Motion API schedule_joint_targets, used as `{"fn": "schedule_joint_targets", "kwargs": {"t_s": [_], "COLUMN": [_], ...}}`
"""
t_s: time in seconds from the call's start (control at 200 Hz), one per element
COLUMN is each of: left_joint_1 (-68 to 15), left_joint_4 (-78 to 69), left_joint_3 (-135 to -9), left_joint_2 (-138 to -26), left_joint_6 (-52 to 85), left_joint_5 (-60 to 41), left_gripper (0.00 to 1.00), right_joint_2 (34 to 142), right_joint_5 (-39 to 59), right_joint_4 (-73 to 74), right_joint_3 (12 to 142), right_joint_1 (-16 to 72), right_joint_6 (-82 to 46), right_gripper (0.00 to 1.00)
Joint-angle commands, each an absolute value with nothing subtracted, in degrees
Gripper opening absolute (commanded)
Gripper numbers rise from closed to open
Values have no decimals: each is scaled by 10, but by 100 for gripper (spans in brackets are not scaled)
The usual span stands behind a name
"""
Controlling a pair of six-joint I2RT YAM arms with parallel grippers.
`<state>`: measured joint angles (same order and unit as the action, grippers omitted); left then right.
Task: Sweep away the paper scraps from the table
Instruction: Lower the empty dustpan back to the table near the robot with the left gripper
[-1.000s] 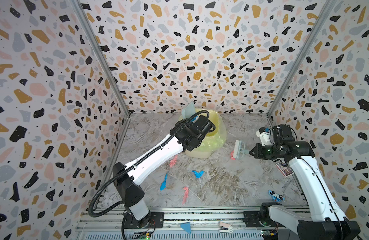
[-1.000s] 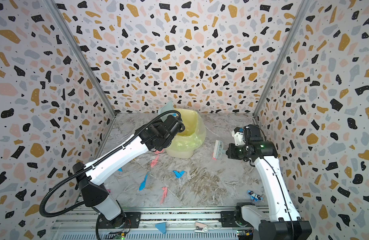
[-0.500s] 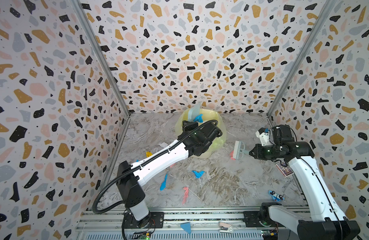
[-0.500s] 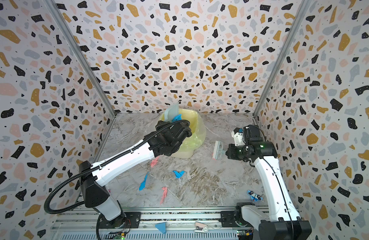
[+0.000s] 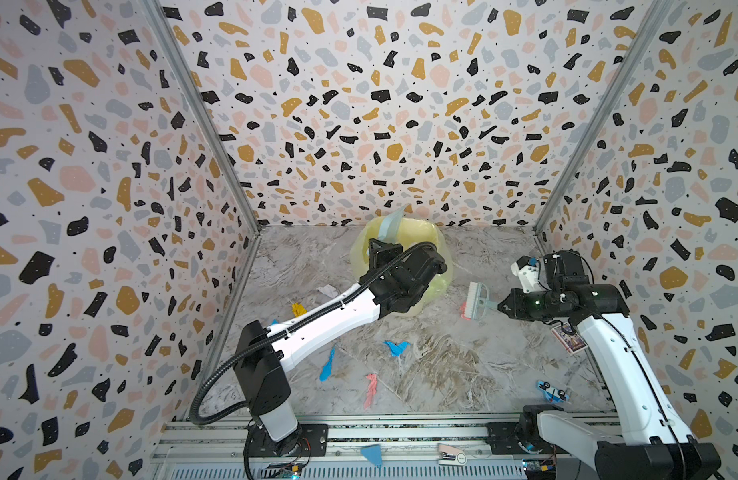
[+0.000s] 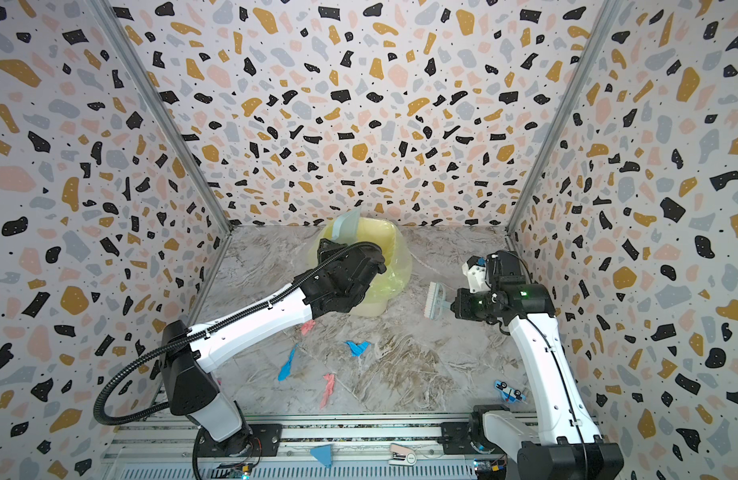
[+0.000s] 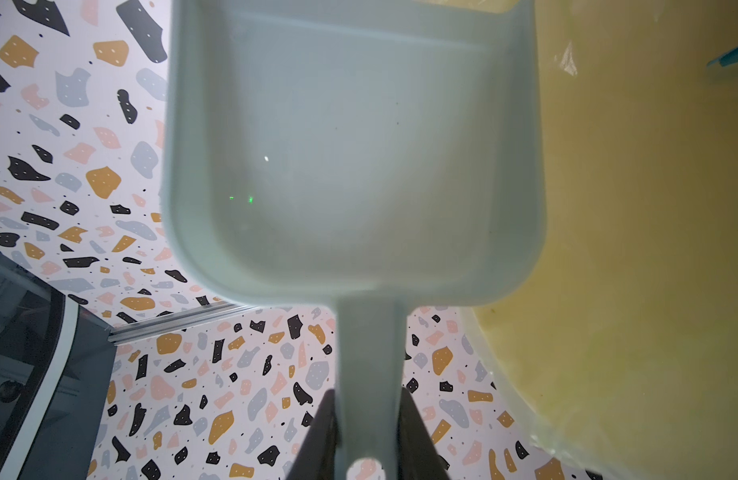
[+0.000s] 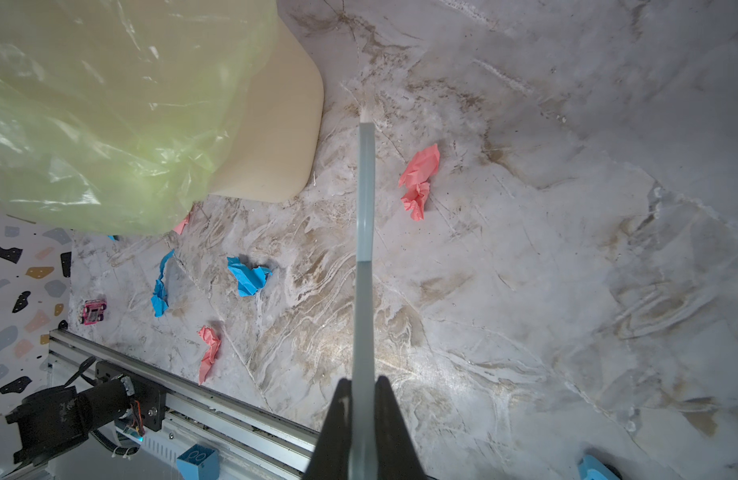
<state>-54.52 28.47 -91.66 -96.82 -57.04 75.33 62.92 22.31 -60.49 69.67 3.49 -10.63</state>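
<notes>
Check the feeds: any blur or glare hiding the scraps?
Left wrist view: the dustpan fills the frame, soft-edged, with small green glints. Right wrist view: the brush, close up, is a thin, clear strip; the paper scraps are sharp; glare sits on the plastic bag. Both top views: even light, scraps clear.

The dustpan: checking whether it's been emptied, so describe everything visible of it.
The dustpan is pale blue-grey plastic: a shallow scoop with a raised rim and a flat handle. The left gripper is shut on that handle. The scoop looks empty. In both top views it stands raised at the far rim of the yellow-bagged bin; whether they touch is unclear.
</notes>
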Motion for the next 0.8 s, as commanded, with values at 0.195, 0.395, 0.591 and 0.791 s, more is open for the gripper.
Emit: {"fn": "schedule_joint_targets", "kwargs": {"t_s": [0.195,0.395,0.591,0.791], "left_joint_1": [-555,-557,-562,-585], "left_joint_4": [295,377,450,528], "left_joint_3": [-963,-1018,-1077,-1155], "left_joint_2": [-963,-954,-943,-932], "left_joint_6": [-532,-418,-320,-203], "left_joint_5": [741,698,625,497], "left_gripper": [0,0,0,0], "right_joint_2": [615,616,618,619], "right_joint_5": [221,214,208,187], "right_joint_4": [-615,-615,-615,-614], "right_joint_3": [703,715,728,746], "right_joint_1": [37,35,36,34], "right_joint_6": [-109,-109,-109,-106], "right_gripper": [0,0,0,0]}}
